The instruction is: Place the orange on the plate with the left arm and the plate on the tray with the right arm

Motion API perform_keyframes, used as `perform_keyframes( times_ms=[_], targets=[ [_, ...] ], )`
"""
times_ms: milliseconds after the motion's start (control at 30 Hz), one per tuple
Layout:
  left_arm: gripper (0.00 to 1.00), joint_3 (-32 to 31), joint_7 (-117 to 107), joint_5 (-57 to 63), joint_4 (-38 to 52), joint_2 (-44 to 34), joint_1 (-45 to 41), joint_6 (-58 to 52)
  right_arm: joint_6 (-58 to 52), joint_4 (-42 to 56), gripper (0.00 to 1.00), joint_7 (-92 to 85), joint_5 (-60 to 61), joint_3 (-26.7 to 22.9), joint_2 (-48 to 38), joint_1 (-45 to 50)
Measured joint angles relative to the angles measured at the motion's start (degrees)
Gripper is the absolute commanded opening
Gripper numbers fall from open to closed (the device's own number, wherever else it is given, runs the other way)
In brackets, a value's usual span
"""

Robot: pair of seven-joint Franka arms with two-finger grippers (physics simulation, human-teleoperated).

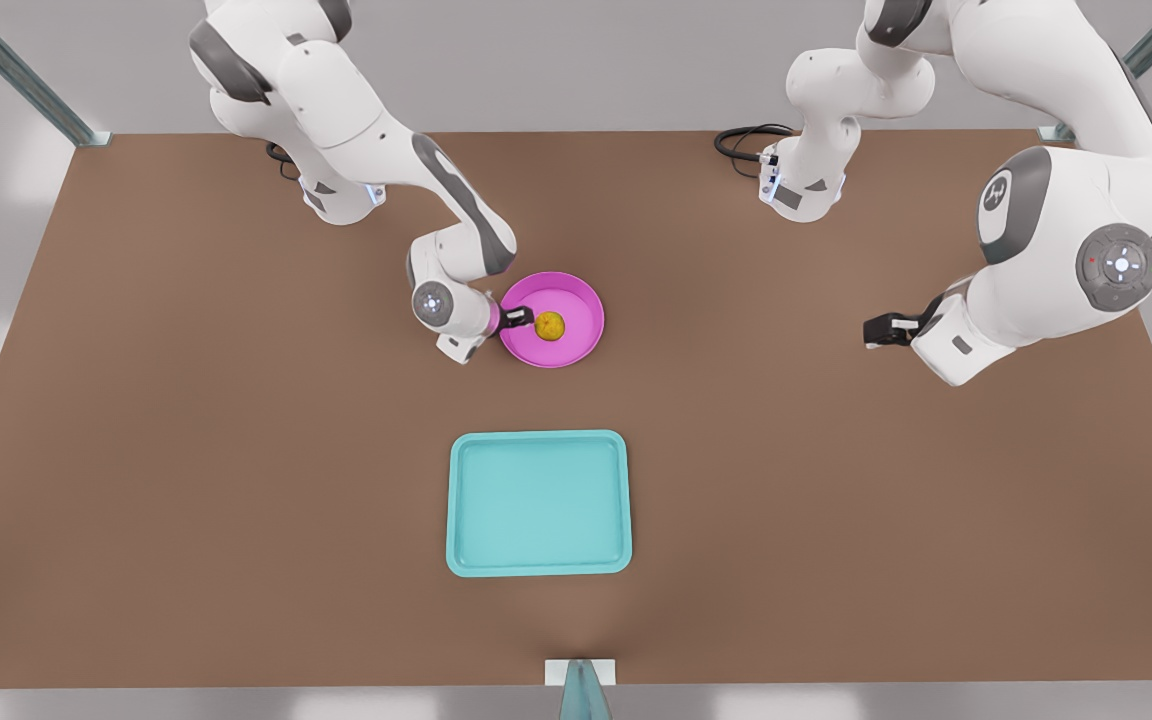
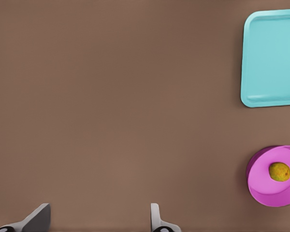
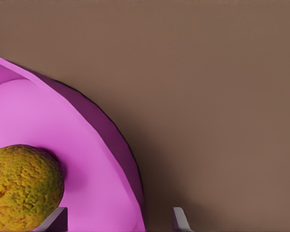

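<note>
The orange (image 1: 550,325) lies inside the pink plate (image 1: 576,300) at mid-table. My right gripper (image 1: 521,320), on the arm at the front view's left, sits at the plate's rim beside the orange. Seen from the right wrist, the gripper (image 3: 118,222) is open, its fingers straddling the plate's wall (image 3: 111,145), with the orange (image 3: 24,188) next to one finger (image 3: 55,220). My left gripper (image 1: 876,330) hangs open at the front view's right, far from the plate. The teal tray (image 1: 539,505) lies bare toward the table's front edge. The left wrist view shows the gripper (image 2: 96,222), tray (image 2: 273,58), plate (image 2: 266,188) and orange (image 2: 279,171).
Brown table (image 1: 236,450) spreads wide around the plate and tray. Both arm bases stand at the far edge, with a black cable (image 1: 741,140) coiled by the base at the front view's right. Metal frame posts stand at the corners.
</note>
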Motion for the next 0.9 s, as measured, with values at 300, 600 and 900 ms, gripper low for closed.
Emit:
perform_keyframes(
  times_ms=[300,600,900],
  targets=[
    [1.0,0.0,0.84,-0.25,0.0,0.32,0.0,-0.15,0.09,1.41,0.37,0.18,-0.07,0.35,1.85,-0.16],
    [1.0,0.0,1.34,-0.17,0.0,0.19,0.0,-0.21,-2.67,3.34,0.21,-0.09,0.36,0.37,1.38,-0.65],
    [1.0,0.0,1.62,0.01,0.0,0.11,-0.04,-0.33,-5.95,5.79,0.21,-0.38,0.31,0.13,-2.07,-1.76]
  ],
)
